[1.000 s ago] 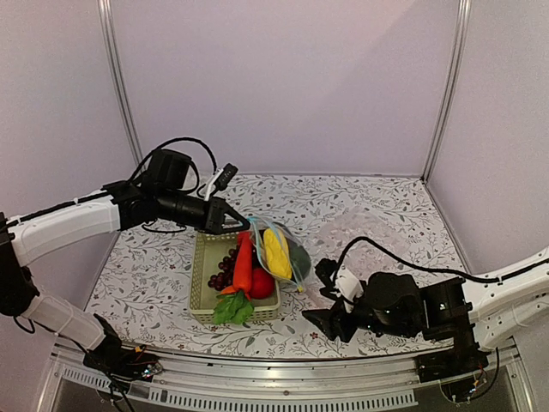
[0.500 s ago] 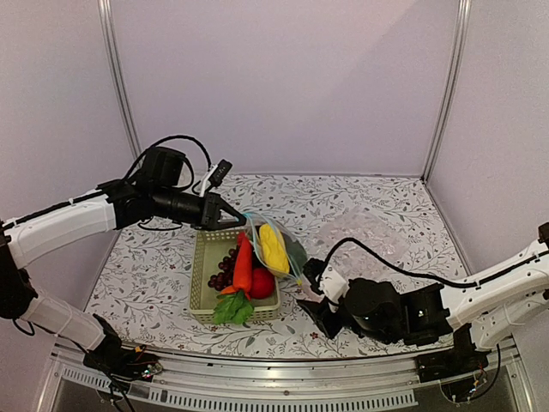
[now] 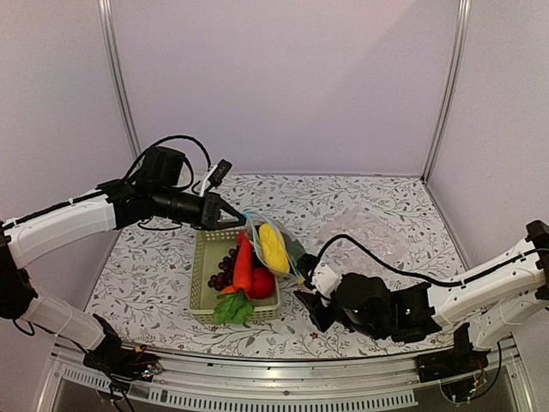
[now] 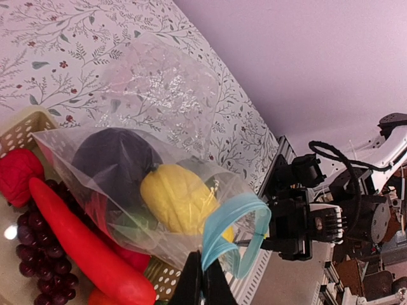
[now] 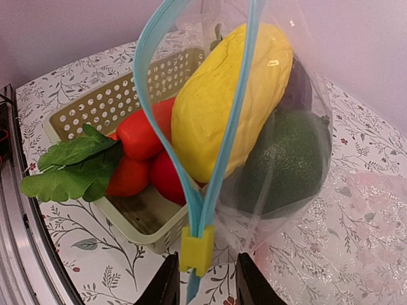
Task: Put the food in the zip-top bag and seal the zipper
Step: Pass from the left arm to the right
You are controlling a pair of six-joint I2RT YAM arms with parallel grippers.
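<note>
The zip-top bag [image 3: 276, 247] hangs tilted over the right side of the pale green basket [image 3: 202, 273]. It holds the yellow corn cob [image 5: 229, 101], the dark green vegetable [image 5: 286, 159] and the purple eggplant [image 4: 114, 159]. My left gripper [image 3: 230, 221] is shut on the light-blue zipper [image 4: 226, 232] and holds the mouth up. The zipper [image 5: 219, 159] is parted above the yellow slider [image 5: 197, 250]. My right gripper [image 5: 206, 270] is open, one finger on each side of the slider, not touching it. The carrot [image 3: 244, 262], grapes [image 3: 221, 273] and red fruit [image 3: 262, 283] lie in the basket.
A clear bubbly plastic sheet [image 3: 360, 227] lies on the flowered table right of the bag. The carrot's green leaves [image 3: 232, 307] hang over the basket's near rim. The table's metal front rail [image 3: 283, 365] runs just on the near side of my right arm.
My right gripper has moved left along the table up to the bag's lower corner. My left gripper has raised the bag's mouth slightly and then held still.
</note>
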